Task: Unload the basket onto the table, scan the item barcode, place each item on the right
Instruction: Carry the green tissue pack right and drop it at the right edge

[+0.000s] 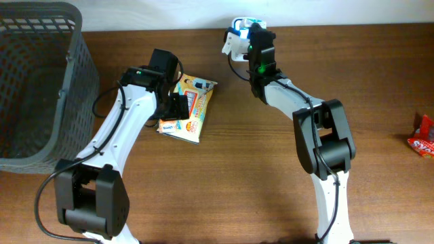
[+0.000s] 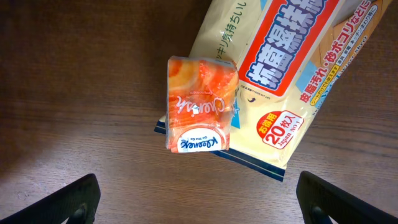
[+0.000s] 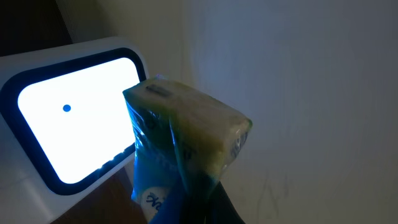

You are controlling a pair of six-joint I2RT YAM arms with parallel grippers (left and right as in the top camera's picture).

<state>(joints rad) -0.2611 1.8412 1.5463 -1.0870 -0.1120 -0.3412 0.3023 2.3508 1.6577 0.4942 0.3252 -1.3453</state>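
Observation:
My right gripper (image 1: 256, 37) reaches to the table's far edge and is shut on a small blue-wrapped tissue pack (image 3: 186, 143). The pack is held up right beside the lit white window of the scanner (image 3: 68, 118), a white unit (image 1: 232, 45) at the back of the table. My left gripper (image 2: 208, 208) hangs open above the wood, both fingers (image 2: 74, 202) wide apart with nothing between them. Just beyond it an orange tissue pack (image 2: 200, 106) lies on top of a cream wipes packet (image 2: 280, 68), both seen under the left arm (image 1: 190, 108).
A dark mesh basket (image 1: 34, 81) fills the left side of the table. A red snack packet (image 1: 424, 135) lies at the right edge. A pale wall rises behind the scanner.

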